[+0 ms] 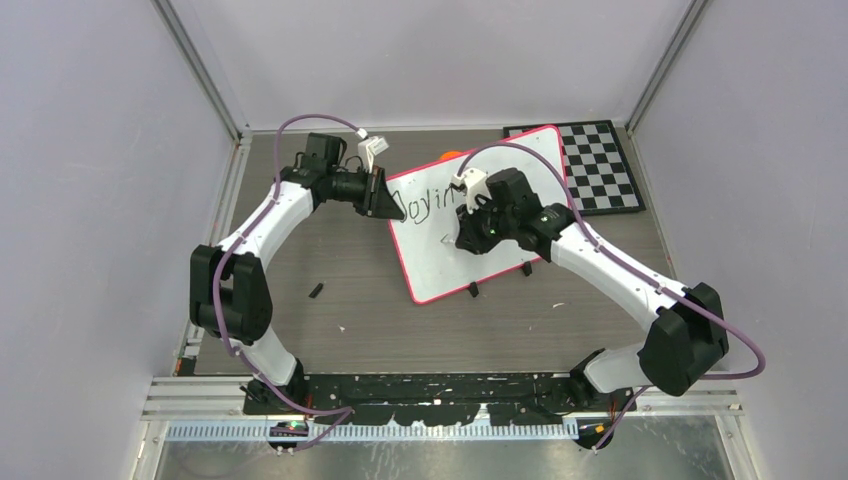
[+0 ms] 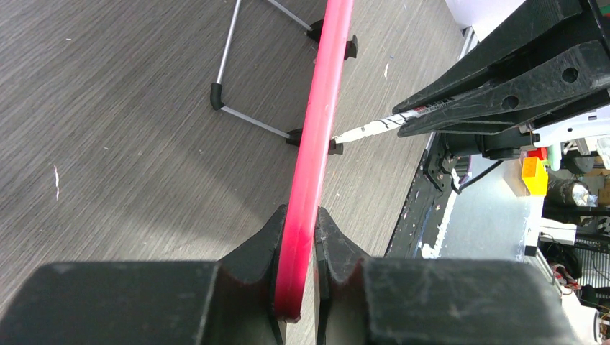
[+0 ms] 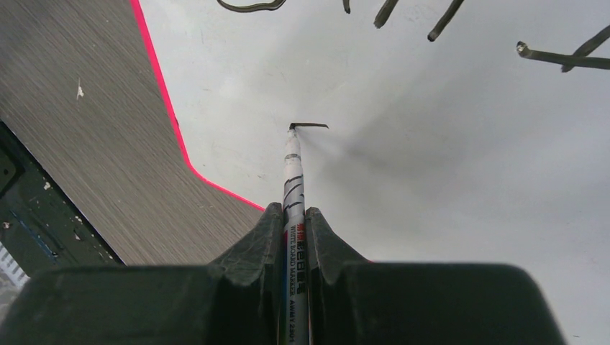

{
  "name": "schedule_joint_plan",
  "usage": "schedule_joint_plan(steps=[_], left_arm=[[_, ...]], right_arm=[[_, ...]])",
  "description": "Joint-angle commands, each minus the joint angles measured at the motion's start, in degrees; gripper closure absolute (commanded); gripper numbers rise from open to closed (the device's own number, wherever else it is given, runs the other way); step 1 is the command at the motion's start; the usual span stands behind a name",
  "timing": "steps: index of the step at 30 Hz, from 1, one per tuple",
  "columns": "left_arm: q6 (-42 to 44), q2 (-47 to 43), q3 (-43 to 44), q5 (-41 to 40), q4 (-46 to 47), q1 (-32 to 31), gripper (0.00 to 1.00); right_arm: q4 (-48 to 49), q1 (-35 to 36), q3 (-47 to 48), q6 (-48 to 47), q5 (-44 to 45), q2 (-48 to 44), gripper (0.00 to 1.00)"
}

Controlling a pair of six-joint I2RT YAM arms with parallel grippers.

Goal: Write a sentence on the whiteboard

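Pink-red rim clamped and marker tip on white: the whiteboard (image 1: 440,270) lies slantwise on the grey wood-grain table (image 1: 330,260), right of centre, its far corner against the black-and-white checkerboard (image 1: 595,165). The left gripper (image 1: 385,198) pinches the board's left edge near the far corner. In the left wrist view its two fingers (image 2: 259,241) press on either side of the red rim, which runs away from the camera past a thin wire frame (image 2: 226,65).

The right gripper (image 1: 470,235) hangs over the middle of the board, its jaws pressed together on a white marker (image 3: 293,172) (printed lettering runs along the barrel). The marker's tip touches the board surface, with a short dark stroke (image 3: 309,126) beside it.

The sentence (image 1: 425,203) shows as one line of dark handwriting along the board's far-left part, reading roughly "Joyin". Anything further along that line is hidden behind the right arm. The fresh stroke sits below that line, well apart from it.

Two small black clips (image 1: 473,290) grip the board's near edge. A small black piece (image 1: 316,291) lies on the table left of the board, well apart from it. An orange object (image 1: 450,155) peeks out behind the far edge, too hidden to identify.
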Motion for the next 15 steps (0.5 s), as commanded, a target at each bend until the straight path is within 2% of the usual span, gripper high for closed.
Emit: schedule_joint_plan(steps=[1, 15], left_arm=[[1.82, -0.53, -0.62, -4.05, 2.37, -0.07, 1.00], [2.21, -0.74, -0.57, -4.06, 2.09, -0.07, 1.00]], right_arm=[[1.57, 0.28, 0.39, -1.92, 0.65, 0.08, 1.00], [-0.52, 0.04, -0.03, -4.47, 4.16, -0.51, 1.00]])
